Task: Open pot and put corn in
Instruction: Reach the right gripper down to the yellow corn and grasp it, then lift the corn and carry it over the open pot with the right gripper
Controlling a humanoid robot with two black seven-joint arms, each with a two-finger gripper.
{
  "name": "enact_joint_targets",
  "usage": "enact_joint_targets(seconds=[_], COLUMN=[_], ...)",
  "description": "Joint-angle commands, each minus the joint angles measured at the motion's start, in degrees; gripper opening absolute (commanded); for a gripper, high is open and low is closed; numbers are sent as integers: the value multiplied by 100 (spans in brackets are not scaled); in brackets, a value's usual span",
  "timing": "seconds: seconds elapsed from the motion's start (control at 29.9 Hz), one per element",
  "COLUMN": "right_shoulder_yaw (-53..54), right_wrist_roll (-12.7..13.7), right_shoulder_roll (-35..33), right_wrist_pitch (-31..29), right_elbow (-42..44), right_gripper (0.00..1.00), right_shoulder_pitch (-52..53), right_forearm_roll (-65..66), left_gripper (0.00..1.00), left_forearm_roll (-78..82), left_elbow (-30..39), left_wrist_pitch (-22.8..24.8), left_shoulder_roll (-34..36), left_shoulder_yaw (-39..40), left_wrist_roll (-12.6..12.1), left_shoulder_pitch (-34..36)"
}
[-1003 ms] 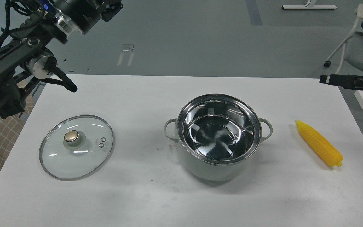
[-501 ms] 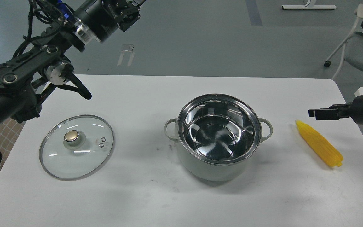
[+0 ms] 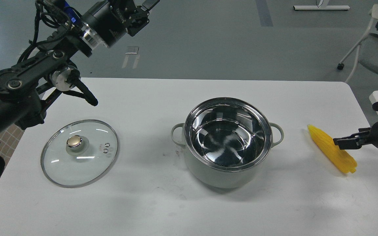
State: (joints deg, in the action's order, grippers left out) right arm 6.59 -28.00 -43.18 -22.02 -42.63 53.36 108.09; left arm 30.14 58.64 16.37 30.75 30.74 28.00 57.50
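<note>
A: Your pot (image 3: 227, 141) sits open mid-tabletop (image 3: 162, 209), steel bowl empty. The lid (image 3: 79, 153) lies flat to its left, so the opening step looks done

B: And the corn (image 3: 332, 149)?

A: Lying right of the pot, well clear. In the last second your right end effector (image 3: 340, 143) has dropped from the far edge onto the cob's middle; whether it is clenched or released I can't tell

B: Left side?

A: Your left end effector (image 3: 144, 8) stays raised beyond the tabletop, state unclear. Picking up the corn looks to come next
</note>
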Motion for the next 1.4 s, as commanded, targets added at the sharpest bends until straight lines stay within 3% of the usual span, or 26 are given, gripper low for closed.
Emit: enact_joint_targets(seconds=[0.0, 0.17, 0.37, 0.43, 0.5, 0.57, 0.6, 0.7, 0.87, 1.1, 1.37], right_shoulder_yaw=[-8, -8, -307, -368, -395, -395, -395, -395, -316, -281, -281], right_wrist_roll=[0, 0, 0, 0, 0, 0, 0, 0, 0, 0, 0], right_shoulder_roll=[274, 494, 802, 811, 820, 820, 820, 794, 592, 275, 872], right_wrist_pitch=[22, 58, 84, 128, 128, 128, 119, 128, 128, 23, -598], right_elbow=[44, 246, 501, 527, 536, 536, 527, 466, 72, -659, -1256], right_gripper=[98, 95, 84, 74, 48, 32, 19, 3, 0, 0, 0], right_shoulder_pitch=[-45, -72, -80, -89, -89, -98, -107, -124, 16, 1403, 2617], right_forearm_roll=[2, 2, 2, 2, 2, 2, 2, -7, -42, -121, -139], left_gripper=[95, 95, 95, 95, 95, 95, 95, 95, 95, 95, 95], left_forearm_roll=[0, 0, 0, 0, 0, 0, 0, 0, 0, 0, 0], left_elbow=[42, 77, 77, 77, 86, 77, 77, 77, 77, 77, 77], left_wrist_pitch=[-2, -2, 6, 6, 15, 15, 15, 6, 15, 33, 24], left_shoulder_roll=[19, 45, 54, 63, 72, 72, 72, 72, 98, 116, 98], left_shoulder_yaw=[2, -7, -16, -16, -16, -16, -16, -24, -16, -25, -25], left_wrist_roll=[0, 0, 0, 0, 0, 0, 0, 0, 0, 0, 0], left_shoulder_pitch=[7, 7, -2, -2, -2, -2, -2, -11, -2, -2, -28])
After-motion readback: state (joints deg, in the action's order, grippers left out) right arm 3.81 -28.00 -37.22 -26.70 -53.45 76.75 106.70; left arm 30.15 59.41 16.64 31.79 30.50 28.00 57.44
